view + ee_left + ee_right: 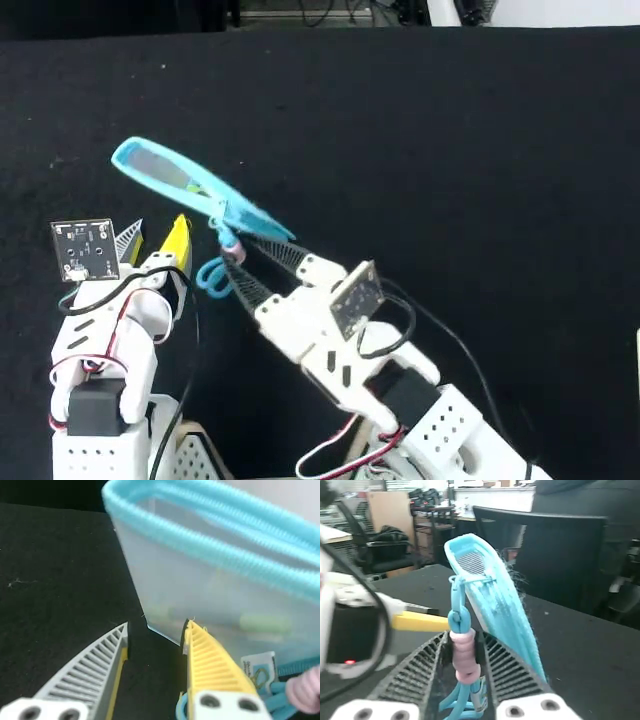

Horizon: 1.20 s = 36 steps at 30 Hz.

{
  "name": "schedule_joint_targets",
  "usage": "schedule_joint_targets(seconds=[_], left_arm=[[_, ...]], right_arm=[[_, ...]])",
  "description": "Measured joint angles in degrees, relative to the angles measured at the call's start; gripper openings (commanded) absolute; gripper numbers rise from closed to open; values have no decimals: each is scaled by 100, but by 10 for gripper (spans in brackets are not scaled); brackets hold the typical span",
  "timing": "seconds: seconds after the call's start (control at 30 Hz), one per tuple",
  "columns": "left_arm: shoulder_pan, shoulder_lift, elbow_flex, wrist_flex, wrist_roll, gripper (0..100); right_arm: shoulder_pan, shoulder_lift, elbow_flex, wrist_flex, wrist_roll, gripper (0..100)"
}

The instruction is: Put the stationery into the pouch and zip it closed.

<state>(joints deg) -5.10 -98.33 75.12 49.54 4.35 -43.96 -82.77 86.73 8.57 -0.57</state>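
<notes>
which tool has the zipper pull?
The right tool, black-fingered, is clamped on the pink zipper pull. The left tool, with one yellow finger, stands open beside the pouch, gripping nothing.

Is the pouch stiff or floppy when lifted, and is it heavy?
Probably floppy: the pouch has thin-looking, see-through walls. It seems light, since it keeps upright while the right gripper pinches its pull. Being narrow and tilted, it would likely tip if pushed.
</notes>
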Motion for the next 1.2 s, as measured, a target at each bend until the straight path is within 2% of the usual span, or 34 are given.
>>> schedule_joint_targets(seconds=[0.1,0.27,0.43,0.57,0.87,1.0,1.2], left_arm=[[0,0,0,0,0,180],[0,0,0,0,0,180],[0,0,0,0,0,180],[0,0,0,0,0,180],[9,0,9,0,0,180],[0,0,9,0,0,180],[0,0,9,0,0,180]], right_arm=[[26,-88,-158,642,0,11],[44,-97,-1046,2303,0,11],[176,-9,-2013,3376,26,11],[176,-9,-2813,3930,642,11],[185,88,-3490,4334,2092,11],[176,1310,-3596,4149,2884,11],[633,1793,-4185,4053,3174,11]])
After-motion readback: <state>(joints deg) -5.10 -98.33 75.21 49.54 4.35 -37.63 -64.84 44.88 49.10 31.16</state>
